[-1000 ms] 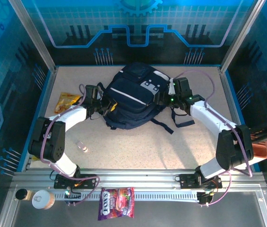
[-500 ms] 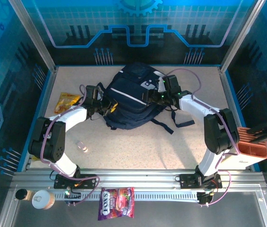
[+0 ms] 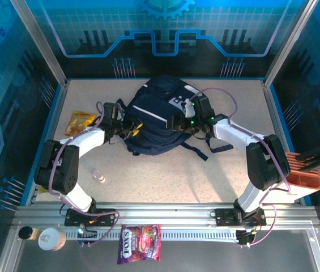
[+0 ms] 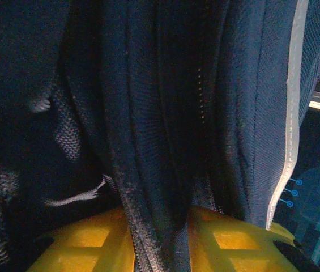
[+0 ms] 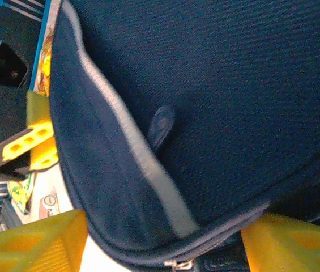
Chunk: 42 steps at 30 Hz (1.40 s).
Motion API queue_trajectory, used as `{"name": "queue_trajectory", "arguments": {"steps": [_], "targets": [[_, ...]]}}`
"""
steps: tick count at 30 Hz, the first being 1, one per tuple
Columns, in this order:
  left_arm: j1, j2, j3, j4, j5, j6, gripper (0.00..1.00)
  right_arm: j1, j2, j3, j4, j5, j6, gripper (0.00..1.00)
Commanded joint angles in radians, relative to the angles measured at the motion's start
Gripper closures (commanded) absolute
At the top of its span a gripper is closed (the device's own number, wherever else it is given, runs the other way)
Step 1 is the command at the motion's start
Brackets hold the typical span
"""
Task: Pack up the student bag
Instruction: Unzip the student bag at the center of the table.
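Centrally, student bag (image 3: 155, 110), flanked by left end effector (image 3: 129, 128), right end effector (image 3: 178, 122)

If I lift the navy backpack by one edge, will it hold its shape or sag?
Likely sags: the large dark navy fabric backpack lies slumped, and its cloth folds softly in the left wrist view. Its loose black straps may trail and snag. Pushed, it would probably drag and bunch, not slide cleanly.

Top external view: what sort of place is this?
Probably a robot demo or data-collection cell: blue circuit-pattern wall panels, aluminium frame posts, left arm and right arm bolted to a rail fronting the table, student bag on it.
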Motion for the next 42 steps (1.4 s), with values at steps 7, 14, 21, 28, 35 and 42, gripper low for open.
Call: {"name": "queue_trajectory", "arguments": {"steps": [7,14,21,28,35,42], "targets": [[-0.017,0.013,0.004,0.014,0.044,-0.004,0.66,0.043,-0.041,0.001,-0.147,0.101,-0.215,0.38],[-0.017,0.013,0.009,0.006,0.043,-0.001,0.65,0.055,-0.044,0.007,-0.184,0.159,-0.364,0.47],[-0.017,0.016,0.014,0.008,0.047,-0.004,0.65,0.066,-0.040,0.010,-0.193,0.195,-0.411,0.66],[-0.020,0.018,0.015,0.009,0.050,-0.007,0.65,0.110,-0.011,0.048,-0.242,0.279,-0.428,0.88],[-0.044,0.032,0.023,0.020,0.047,-0.017,0.64,0.222,-0.030,0.064,-0.256,0.302,-0.467,0.92],[-0.074,0.060,0.046,0.045,0.035,-0.038,0.64,0.316,0.061,0.174,-0.254,0.311,-0.438,0.90]]}}
